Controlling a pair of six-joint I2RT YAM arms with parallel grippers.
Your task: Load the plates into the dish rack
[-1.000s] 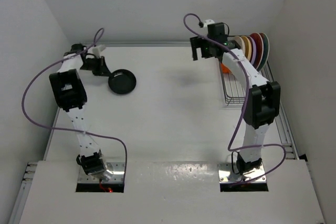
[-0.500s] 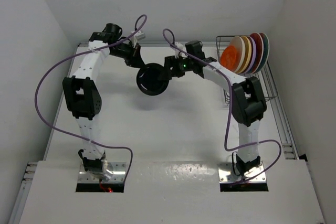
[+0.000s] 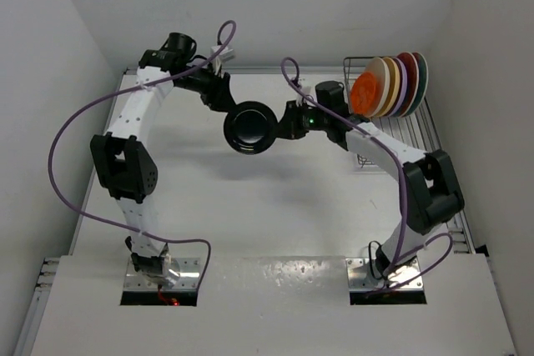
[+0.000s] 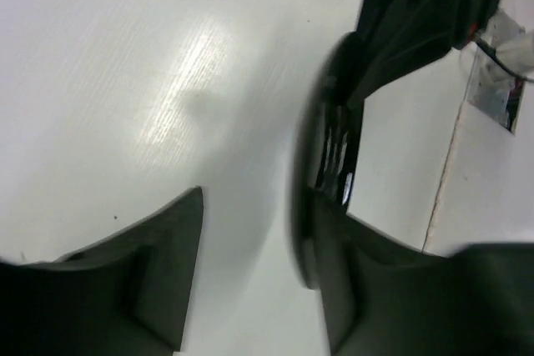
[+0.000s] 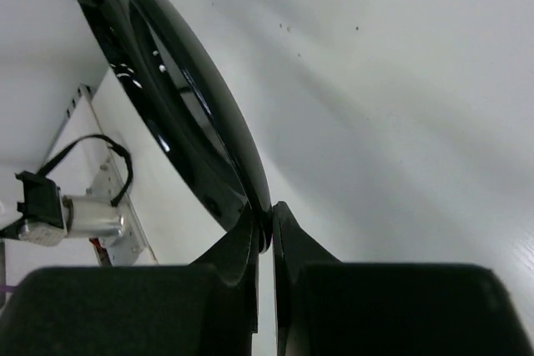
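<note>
The small glossy black plate (image 3: 250, 129) hangs on edge above the middle of the table, between my two grippers. My right gripper (image 3: 288, 125) is shut on its right rim; the right wrist view shows both fingers pinching the black plate (image 5: 167, 81) at the right gripper (image 5: 265, 227). My left gripper (image 3: 227, 103) stands open at the plate's upper left. In the left wrist view the plate's rim (image 4: 310, 181) lies against one finger, with a wide gap to the other across the left gripper (image 4: 259, 273). The dish rack (image 3: 371, 156) at the back right holds an orange plate (image 3: 365, 89) and several others upright.
A dark green plate stands at the far end of the row in the rack. Purple cables loop off both arms. The table's back wall runs close behind both grippers, and the right wall lies just beyond the rack.
My right gripper has shut on the black plate's rim. My left gripper, shut on the plate before, has opened. The plate has shifted slightly toward the right.
</note>
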